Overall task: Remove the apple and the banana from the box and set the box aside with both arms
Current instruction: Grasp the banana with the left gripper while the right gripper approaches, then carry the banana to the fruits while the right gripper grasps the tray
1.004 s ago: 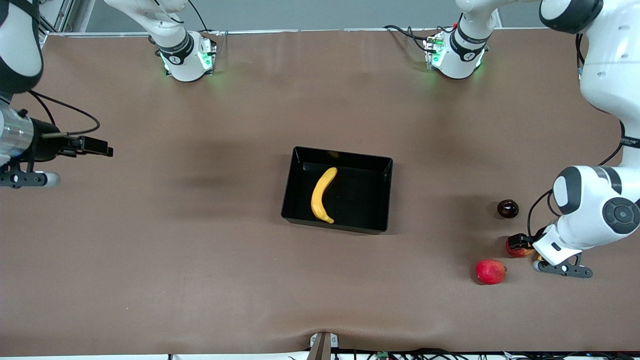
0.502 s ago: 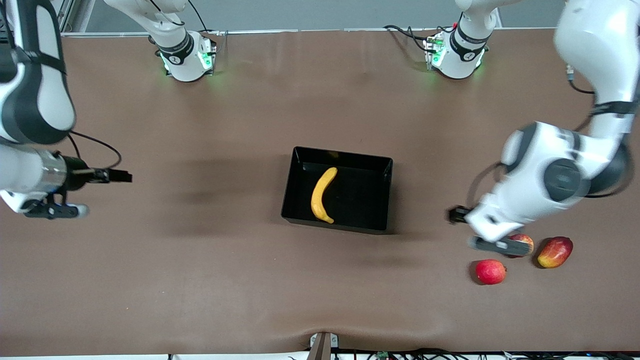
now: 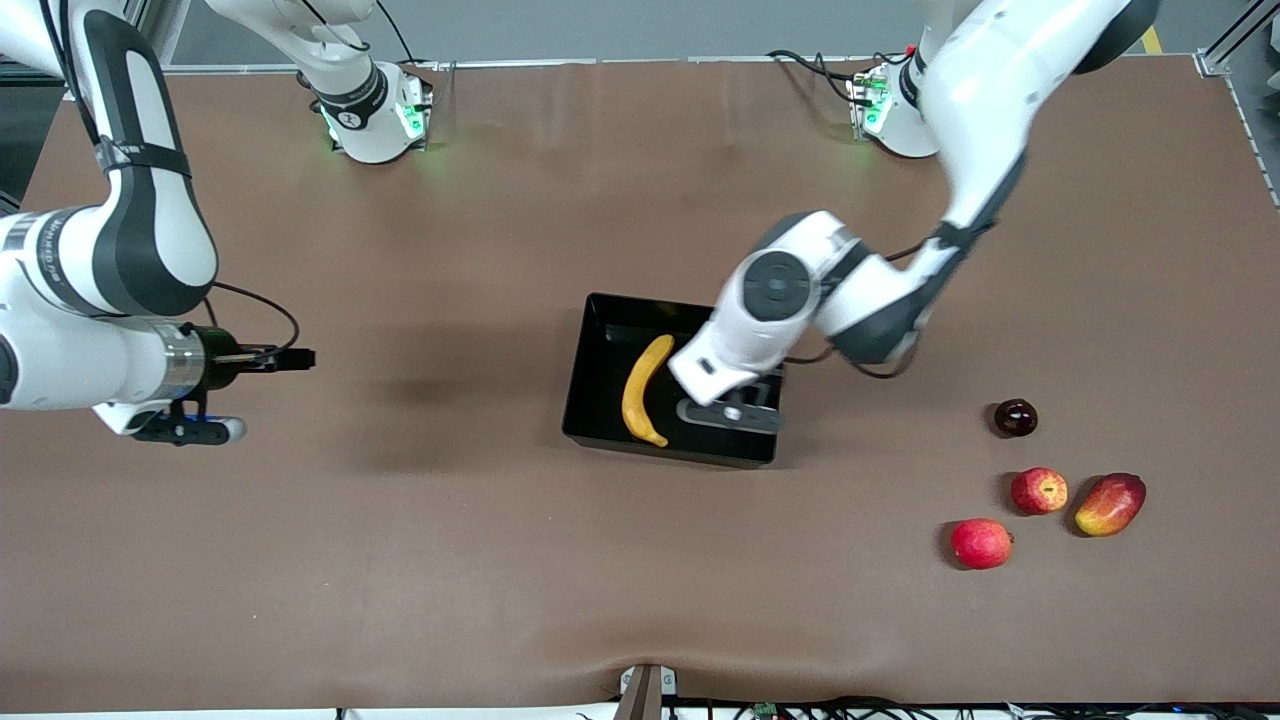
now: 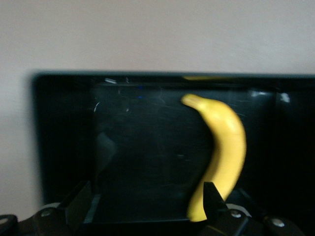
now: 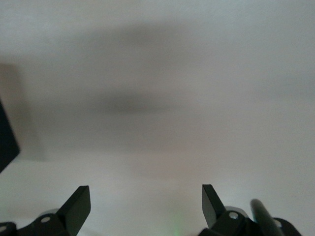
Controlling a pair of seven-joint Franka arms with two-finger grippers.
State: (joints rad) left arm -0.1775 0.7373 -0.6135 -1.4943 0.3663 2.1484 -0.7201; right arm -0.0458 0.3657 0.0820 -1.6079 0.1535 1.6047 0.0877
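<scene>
The box (image 3: 600, 400) is a shallow black plastic tray with upright walls and a glossy floor with fine scratches (my left wrist camera shows them well). In it lies the banana (image 3: 645, 390), long, curved, smooth and yellow, on the part of the floor toward the right arm's end. Nothing else is in the box.

My left gripper (image 3: 732, 408) hangs over the box, above the floor beside the banana, fingers spread wide and holding nothing. One second ago it was low at the fruits near the left arm's end of the table; since then it swung across to the box, empty.

The apple (image 3: 1038, 490), small, round, red with yellow streaks, sits on the brown table (image 3: 400, 550) where it was before. Just beside it is an oval red-and-yellow mango (image 3: 1109, 504); a plain pinkish-red round fruit (image 3: 981, 543) is nearer to the camera, and a small dark glossy fruit (image 3: 1015, 417) farther from it.

My right gripper (image 3: 300, 358) is over bare table near the right arm's end, fingers (image 5: 78, 204) also spread and empty; it has moved a little toward the box.
</scene>
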